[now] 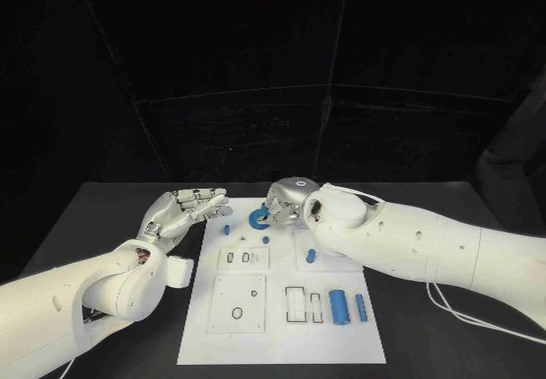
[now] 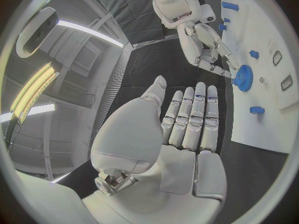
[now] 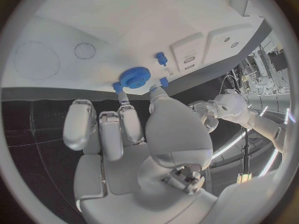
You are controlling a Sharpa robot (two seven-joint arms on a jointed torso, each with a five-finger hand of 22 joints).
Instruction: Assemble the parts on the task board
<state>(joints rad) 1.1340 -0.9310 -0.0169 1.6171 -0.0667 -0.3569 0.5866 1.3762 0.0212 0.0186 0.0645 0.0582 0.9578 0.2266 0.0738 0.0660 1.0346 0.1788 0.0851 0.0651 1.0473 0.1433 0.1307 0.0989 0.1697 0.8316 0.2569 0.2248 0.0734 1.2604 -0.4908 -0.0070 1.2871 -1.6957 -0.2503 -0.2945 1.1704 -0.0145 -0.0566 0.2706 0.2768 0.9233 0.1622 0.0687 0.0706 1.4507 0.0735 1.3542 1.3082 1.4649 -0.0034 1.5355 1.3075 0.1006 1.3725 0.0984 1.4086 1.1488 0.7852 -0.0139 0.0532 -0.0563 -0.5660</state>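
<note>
Right hand [image 1: 290,201] is opening at the blue gear's rim, at the far end of the white board [image 1: 216,332]. Left hand [image 1: 182,212] is released, fingers spread, beside the board's far left corner. Risk: the opening fingertips are close, so the gear could tilt or slip off its seat. Black worktop [image 1: 102,213]; black backdrop beyond.

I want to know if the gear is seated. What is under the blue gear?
The blue gear lies flat on the white task board, with the right hand at its edge. Whatever is directly beneath it, peg or hole, is covered by the gear itself.
</note>
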